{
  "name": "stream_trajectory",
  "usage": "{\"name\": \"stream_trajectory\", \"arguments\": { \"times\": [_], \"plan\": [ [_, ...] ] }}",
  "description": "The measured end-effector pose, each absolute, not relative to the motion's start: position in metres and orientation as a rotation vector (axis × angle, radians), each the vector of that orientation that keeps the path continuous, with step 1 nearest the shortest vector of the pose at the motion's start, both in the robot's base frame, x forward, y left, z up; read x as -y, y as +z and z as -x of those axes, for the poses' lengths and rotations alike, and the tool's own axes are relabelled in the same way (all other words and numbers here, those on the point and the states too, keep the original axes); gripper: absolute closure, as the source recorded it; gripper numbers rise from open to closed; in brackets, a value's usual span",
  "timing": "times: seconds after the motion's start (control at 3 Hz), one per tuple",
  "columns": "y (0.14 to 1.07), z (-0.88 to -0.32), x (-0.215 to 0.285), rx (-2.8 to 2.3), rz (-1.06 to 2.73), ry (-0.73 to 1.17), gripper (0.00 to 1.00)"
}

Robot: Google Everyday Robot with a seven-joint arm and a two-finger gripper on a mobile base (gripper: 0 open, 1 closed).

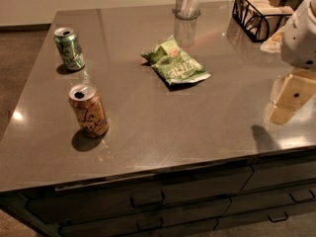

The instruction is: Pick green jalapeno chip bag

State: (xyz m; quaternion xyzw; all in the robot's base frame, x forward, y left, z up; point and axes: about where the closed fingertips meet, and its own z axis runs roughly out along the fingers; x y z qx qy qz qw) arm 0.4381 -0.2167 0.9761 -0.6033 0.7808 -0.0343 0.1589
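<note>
While the green jalapeno chip bag (175,63) lies flat mid-counter (197,127), the gripper (289,98) hangs over the right side, well apart from it. Can't tell if it's open or closed; the bag isn't in it. Green can (69,48) and orange can (89,109) stand upright at left.

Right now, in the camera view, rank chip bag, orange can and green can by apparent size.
1. green jalapeno chip bag
2. orange can and green can: orange looks bigger but sits nearer; unranked
gripper: at the right edge
</note>
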Motion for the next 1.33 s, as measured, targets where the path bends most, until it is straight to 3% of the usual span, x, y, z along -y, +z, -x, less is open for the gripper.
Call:
{"name": "stream_trajectory", "arguments": {
  "times": [0.67, 1.33],
  "plan": [
    [0.974, -0.456, 0.219, -2.29, 1.679, -0.07, 0.0],
    [0.96, -0.547, 0.21, -2.292, 1.477, 0.037, 0.0]
  ]
}}
